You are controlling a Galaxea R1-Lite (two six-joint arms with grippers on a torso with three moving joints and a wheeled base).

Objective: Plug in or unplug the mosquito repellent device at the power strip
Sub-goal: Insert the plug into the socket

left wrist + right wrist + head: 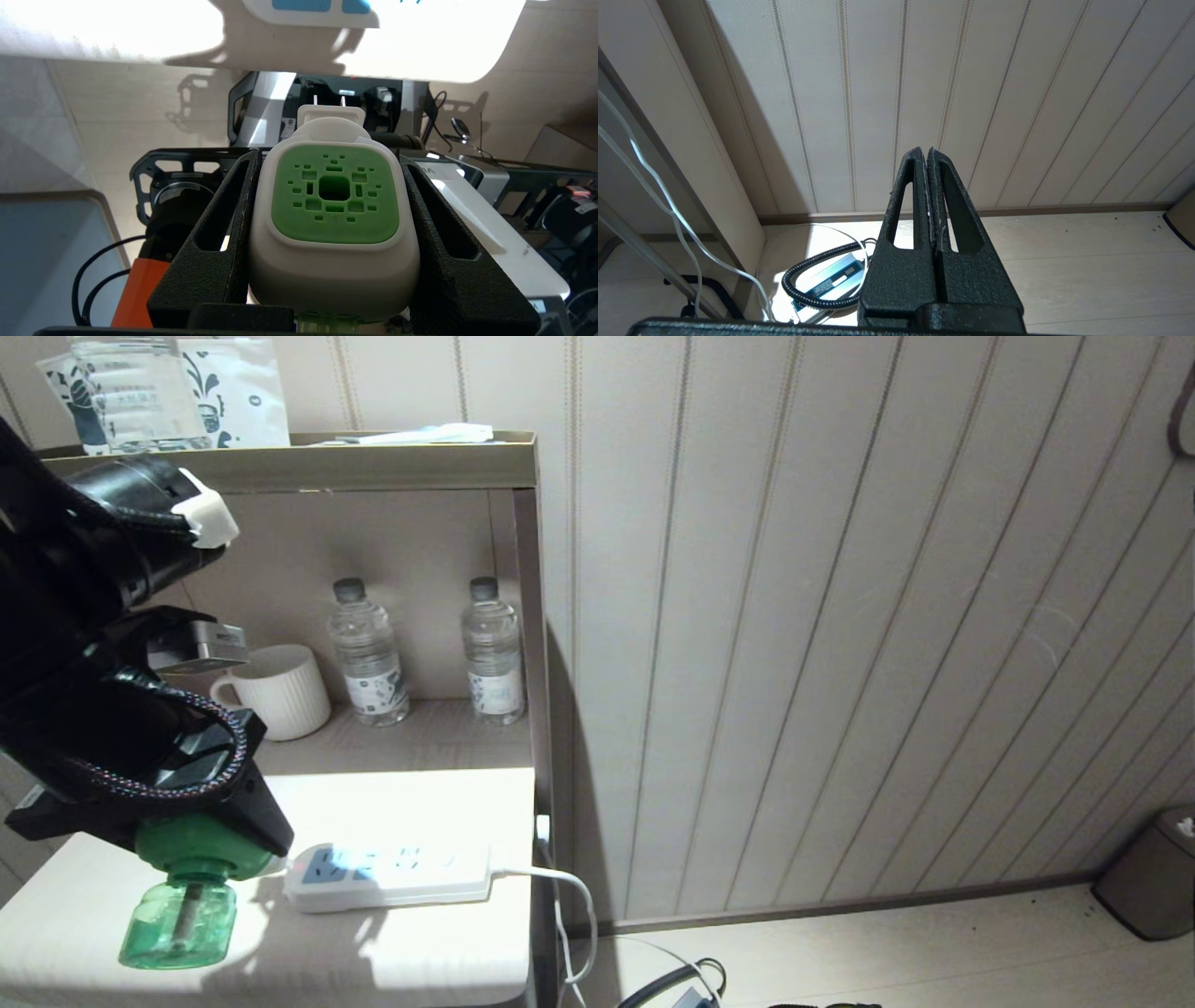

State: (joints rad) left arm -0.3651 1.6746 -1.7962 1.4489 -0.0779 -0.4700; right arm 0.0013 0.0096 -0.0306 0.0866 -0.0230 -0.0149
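My left gripper (210, 854) is shut on the mosquito repellent device (179, 919), holding it by its white cap above the left part of the white table (420, 961). Its translucent green bottle hangs below the fingers. In the left wrist view the white cap with the green centre (334, 200) fills the space between the black fingers (224, 224). Its two metal prongs (328, 100) stick out bare, in no socket. The white power strip (387, 875) lies flat on the table just to the device's right, and its end (317, 9) shows ahead of the prongs. My right gripper (927, 151) is shut on nothing, well short of the wall.
On the shelf behind the table stand a white ribbed mug (280, 691) and two clear water bottles (369, 653). The strip's white cable (560, 887) drops off the table's right edge. A coiled black cable and a blue box (822, 280) lie on the floor. A bin (1153, 873) stands far right.
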